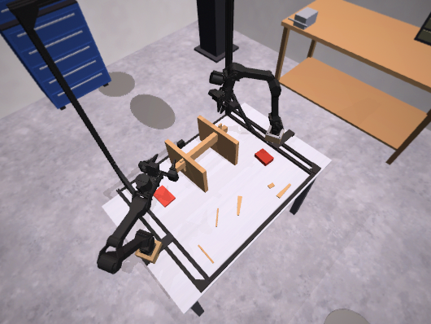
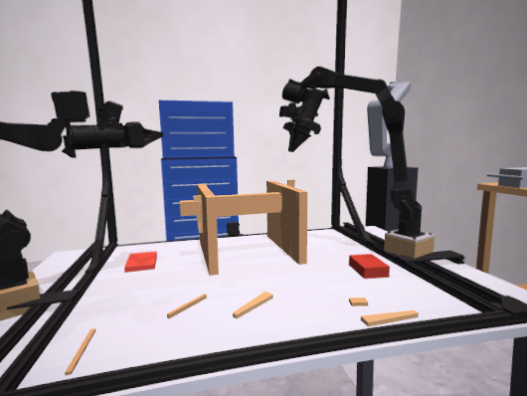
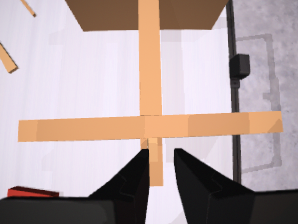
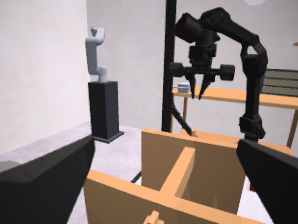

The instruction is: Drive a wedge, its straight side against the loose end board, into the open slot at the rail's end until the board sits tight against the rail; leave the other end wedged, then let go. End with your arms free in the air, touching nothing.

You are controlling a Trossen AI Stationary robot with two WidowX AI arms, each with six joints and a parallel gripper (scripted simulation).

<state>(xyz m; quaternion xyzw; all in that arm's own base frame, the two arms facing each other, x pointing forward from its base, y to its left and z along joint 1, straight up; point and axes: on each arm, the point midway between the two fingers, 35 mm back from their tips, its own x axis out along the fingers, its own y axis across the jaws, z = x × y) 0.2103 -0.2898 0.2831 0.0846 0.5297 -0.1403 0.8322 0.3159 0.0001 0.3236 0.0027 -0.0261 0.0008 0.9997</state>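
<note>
The wooden rail (image 2: pixel 244 203) runs between two upright end boards, the left one (image 2: pixel 209 229) and the right one (image 2: pixel 288 221). A small wedge (image 2: pixel 290 183) sticks up at the right board's end; in the left wrist view it shows beside the rail stub (image 3: pixel 146 144). The rail's other end (image 2: pixel 190 206) pokes out past the left board. My left gripper (image 2: pixel 295 144) hangs in the air above the right board, partly open and empty; it also shows in the left wrist view (image 3: pixel 161 165). My right gripper (image 2: pixel 155 133) is open and empty, level in the air, well above the left board's side.
Loose wedges lie on the table front: one (image 2: pixel 186 305), another (image 2: pixel 253 304), a third (image 2: pixel 389 317), and a thin strip (image 2: pixel 80 350). A small block (image 2: pixel 358 301) and two red blocks (image 2: pixel 140 261) (image 2: pixel 369 266) lie there too. A black frame borders the table.
</note>
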